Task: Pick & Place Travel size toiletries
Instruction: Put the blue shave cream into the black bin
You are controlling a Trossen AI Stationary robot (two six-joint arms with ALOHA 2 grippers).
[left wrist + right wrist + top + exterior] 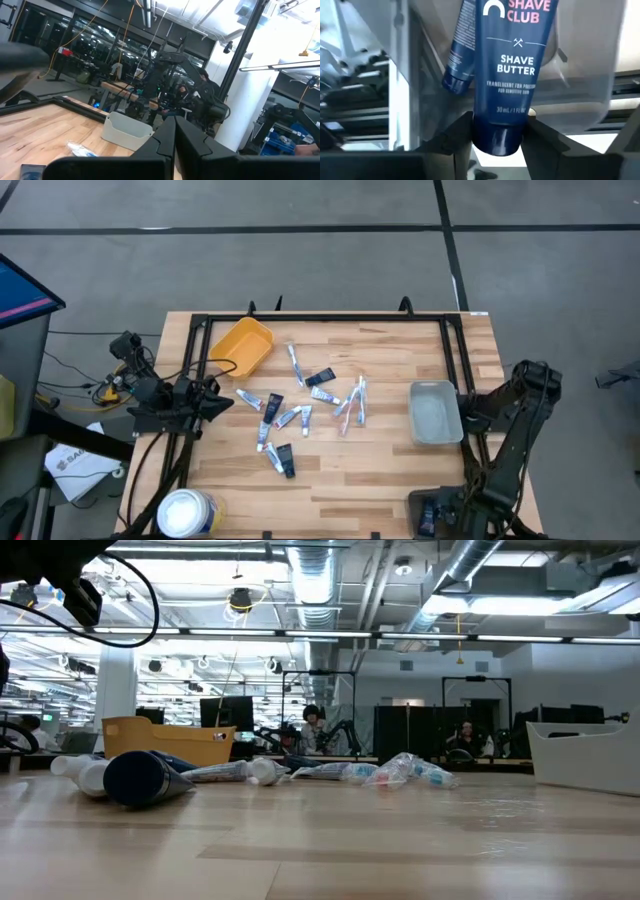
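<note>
Bright, even overhead light; soft shadows only.

Lit from ceiling strips [330, 635] seen across the room in the low view, with pale sheen on the counter [420, 840]. Sharp from above. Blurred along the near counter edge at table height. Washed out only at upper right by ceiling lights in the left wrist view, smeared at one side. Crisp print on the tube [507, 70], hazy behind.

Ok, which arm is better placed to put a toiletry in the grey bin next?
Right. The right gripper holds a blue shave butter tube right beside the grey bin; the left gripper is empty, across the table.
</note>
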